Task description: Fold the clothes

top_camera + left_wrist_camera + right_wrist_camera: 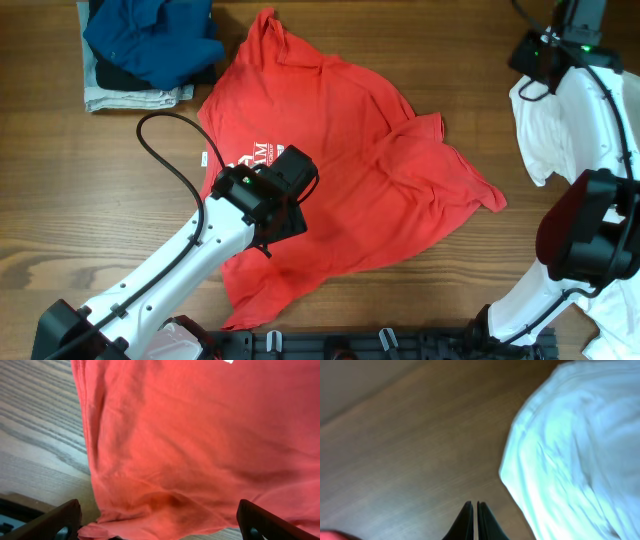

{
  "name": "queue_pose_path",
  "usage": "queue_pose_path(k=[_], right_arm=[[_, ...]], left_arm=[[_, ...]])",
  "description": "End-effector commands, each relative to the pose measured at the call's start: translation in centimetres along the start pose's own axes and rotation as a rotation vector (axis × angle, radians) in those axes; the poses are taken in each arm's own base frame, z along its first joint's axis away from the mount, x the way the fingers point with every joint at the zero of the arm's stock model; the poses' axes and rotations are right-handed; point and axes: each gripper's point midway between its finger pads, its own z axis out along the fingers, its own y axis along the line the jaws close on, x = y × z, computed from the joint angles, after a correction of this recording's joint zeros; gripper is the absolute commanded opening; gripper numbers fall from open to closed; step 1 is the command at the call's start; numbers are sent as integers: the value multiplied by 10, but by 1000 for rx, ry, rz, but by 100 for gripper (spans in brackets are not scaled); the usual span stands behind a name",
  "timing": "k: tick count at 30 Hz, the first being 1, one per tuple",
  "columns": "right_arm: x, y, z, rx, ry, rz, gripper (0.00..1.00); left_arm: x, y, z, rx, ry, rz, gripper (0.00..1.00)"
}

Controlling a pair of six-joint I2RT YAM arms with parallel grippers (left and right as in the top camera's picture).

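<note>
Wood-grain tabletop (420, 40) fills the overhead view, and the red T-shirt (350, 150) lies rumpled and roughly spread across its middle, with one sleeve pointing toward the far edge and another out to the right. Its white lettering (258, 158) shows just beside my left wrist.

My left arm comes in from the near left corner and stretches diagonally up over the shirt's near left part, the wrist bent down toward the cloth. Through the left wrist camera I see the left tool (160, 522) spread wide, one dark finger (55, 522) in each lower corner of the view. Creased red cloth and its hem sit between them. I cannot tell whether the fingers touch the fabric.

My right arm rises from the near right corner, folds at a dark elbow and reaches to the far right corner. The right tool (474, 505) has its fingers pressed together with nothing between them. It hangs over bare wood just beside the edge of the white shirt (570, 450), which is bunched at the right side, well apart from the red one.

At the far left corner sits a pile of other clothes (150, 40), a blue garment on top.
</note>
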Motion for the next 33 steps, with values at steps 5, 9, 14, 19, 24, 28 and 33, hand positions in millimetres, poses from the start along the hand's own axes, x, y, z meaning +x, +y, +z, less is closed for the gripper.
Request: queue_pose_path(k=[5, 9, 14, 19, 24, 28, 33], right_arm=[[106, 76, -19, -459, 390, -104, 53], [163, 88, 2, -464, 490, -159, 55], [188, 99, 29, -408, 523, -191, 54], [174, 80, 50, -274, 435, -235, 56], [176, 77, 52, -261, 441, -237, 59], [191, 75, 62, -259, 488, -241, 58], [201, 85, 61, -310, 519, -245, 55]], left_arm=[[-8, -8, 1, 22, -42, 7, 100], [-8, -8, 1, 22, -42, 7, 100], [-7, -7, 1, 16, -38, 8, 100], [-6, -4, 1, 4, -31, 10, 100], [-6, -4, 1, 6, -32, 10, 100], [-6, -4, 1, 6, -32, 10, 100], [-6, -4, 1, 6, -32, 10, 100]])
